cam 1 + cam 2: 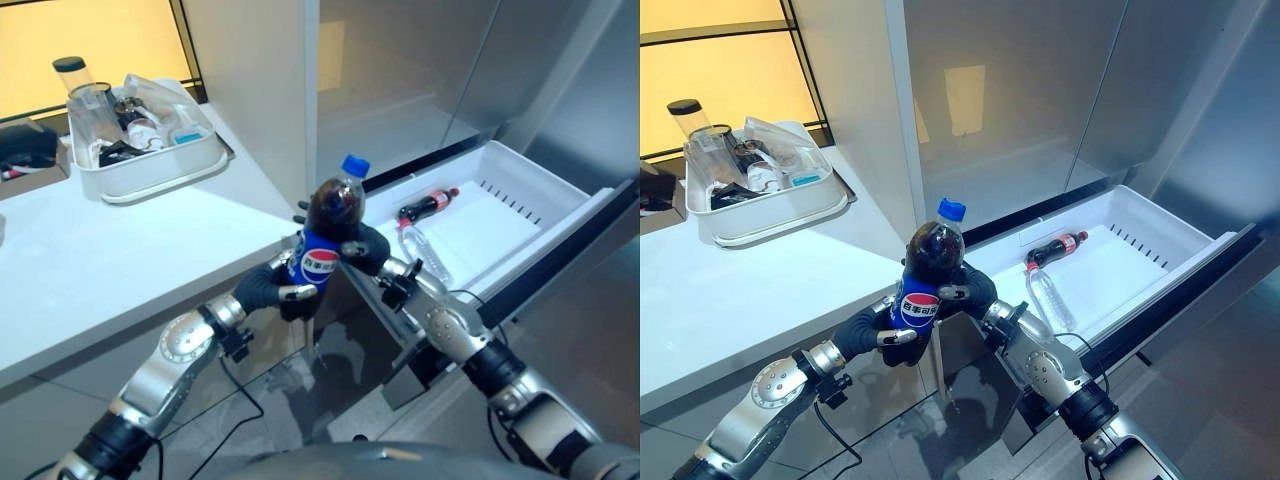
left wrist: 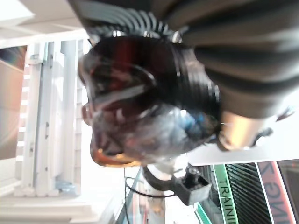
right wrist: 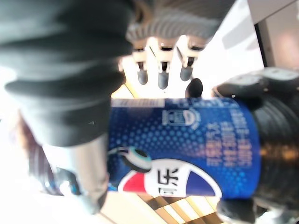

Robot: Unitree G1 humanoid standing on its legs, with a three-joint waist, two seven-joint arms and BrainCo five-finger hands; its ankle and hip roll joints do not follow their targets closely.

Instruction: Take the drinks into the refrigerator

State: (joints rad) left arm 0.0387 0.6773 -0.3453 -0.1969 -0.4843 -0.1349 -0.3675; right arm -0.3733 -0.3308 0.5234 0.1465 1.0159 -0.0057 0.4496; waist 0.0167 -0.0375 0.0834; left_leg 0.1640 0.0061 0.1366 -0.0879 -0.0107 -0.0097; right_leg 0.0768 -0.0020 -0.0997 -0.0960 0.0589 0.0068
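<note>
1. Holding steady: cola bottle with blue cap and blue label is upright at centre of the head views, clear of the counter, between both hands.
2. Left hand is curled round the lower body at the label, from the bottle's 8 o'clock. Its wrist view looks up at the dark bottle base, with the hand wrapped round it.
3. Right hand is open beside the upper body just above the label, from 4 o'clock. Its wrist view shows fingers on one side of the label and the thumb on the other, but not a closed grip.
4. Left-hand grip with the right hand open at the bottle looks like a handover, probably left to right, since the right arm is the one nearer the drawer.
5. Open white refrigerator drawer sits at 3 o'clock, pulled out. It already holds a small red-cap cola bottle and a clear water bottle, both lying flat, free floor toward the far end.
6. White counter is at 9 o'clock; a white tray of glassware is at 10 o'clock, well apart and not involved.
</note>
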